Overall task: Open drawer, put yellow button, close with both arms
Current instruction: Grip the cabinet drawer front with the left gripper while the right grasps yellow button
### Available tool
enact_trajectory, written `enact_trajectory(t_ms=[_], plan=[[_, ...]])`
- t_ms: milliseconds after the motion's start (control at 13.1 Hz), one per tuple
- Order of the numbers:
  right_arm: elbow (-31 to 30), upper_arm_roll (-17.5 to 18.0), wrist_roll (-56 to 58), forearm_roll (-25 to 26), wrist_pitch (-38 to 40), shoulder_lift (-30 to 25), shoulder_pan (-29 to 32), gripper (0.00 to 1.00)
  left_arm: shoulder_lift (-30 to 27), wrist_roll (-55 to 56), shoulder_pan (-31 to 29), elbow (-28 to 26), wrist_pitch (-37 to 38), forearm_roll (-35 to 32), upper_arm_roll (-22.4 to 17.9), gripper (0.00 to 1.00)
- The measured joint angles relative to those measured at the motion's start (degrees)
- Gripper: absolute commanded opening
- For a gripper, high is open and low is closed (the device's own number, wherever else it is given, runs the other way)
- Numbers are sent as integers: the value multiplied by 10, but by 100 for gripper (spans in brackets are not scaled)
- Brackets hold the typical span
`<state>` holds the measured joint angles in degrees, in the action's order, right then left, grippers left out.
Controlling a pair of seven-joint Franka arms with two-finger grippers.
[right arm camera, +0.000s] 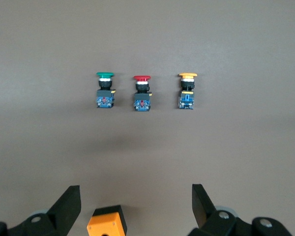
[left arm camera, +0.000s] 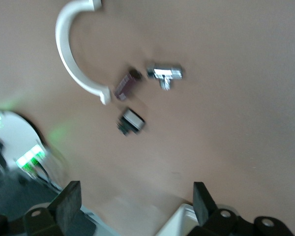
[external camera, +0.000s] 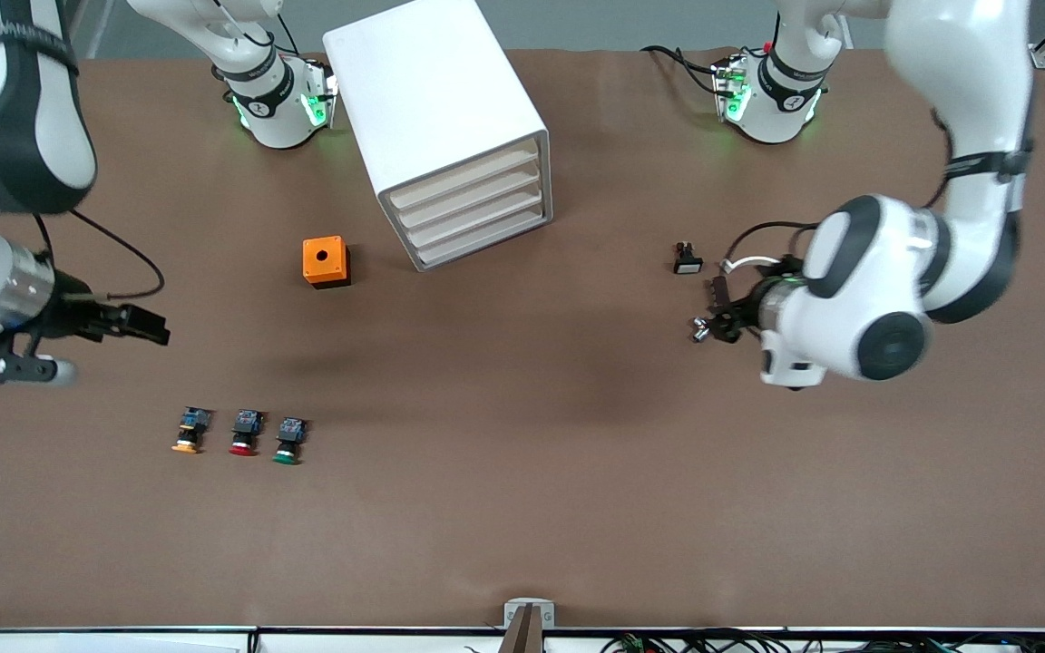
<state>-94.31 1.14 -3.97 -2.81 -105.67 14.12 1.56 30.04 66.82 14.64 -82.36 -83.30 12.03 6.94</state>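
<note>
Step in hand, by my read: the very start. The drawer [external camera: 466,179], top of four in the white cabinet [external camera: 436,118], sits flush w/ the cabinet face, i.e. shut, so it still needs opening.

Left hand [external camera: 711,313] is up over bare desk [external camera: 522,526] toward the left arm's end of the cabinet, fingers [left arm camera: 69,201] spread wide, holding nothing. Under it lie a small black switch w/ a white cap [external camera: 687,258] and a chrome fitting [left arm camera: 164,73].

Right hand [external camera: 146,326] hangs over desk toward the right arm's end of the cabinet, fingers [right arm camera: 68,204] also wide, empty.

Yellow button [external camera: 189,431] lies on the desk, nearer the front camera than the cabinet, end of a row w/ the red button [external camera: 245,433] and the green button [external camera: 289,441]; yellow is farthest from the cabinet.

Next move probably needs the right hand brought down to the yellow button.

Containers: all four drawers closed, contents not visible. The orange box [external camera: 326,261] beside the cabinet has a round hole on top; can't tell what's inside.
</note>
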Motion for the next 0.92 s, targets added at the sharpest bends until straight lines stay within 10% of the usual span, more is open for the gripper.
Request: enact_trajectory(t_ms=[918], plan=[[0, -6, 50, -4, -231, 210, 40, 100, 120, 499, 129, 21, -48, 272, 2, 100]])
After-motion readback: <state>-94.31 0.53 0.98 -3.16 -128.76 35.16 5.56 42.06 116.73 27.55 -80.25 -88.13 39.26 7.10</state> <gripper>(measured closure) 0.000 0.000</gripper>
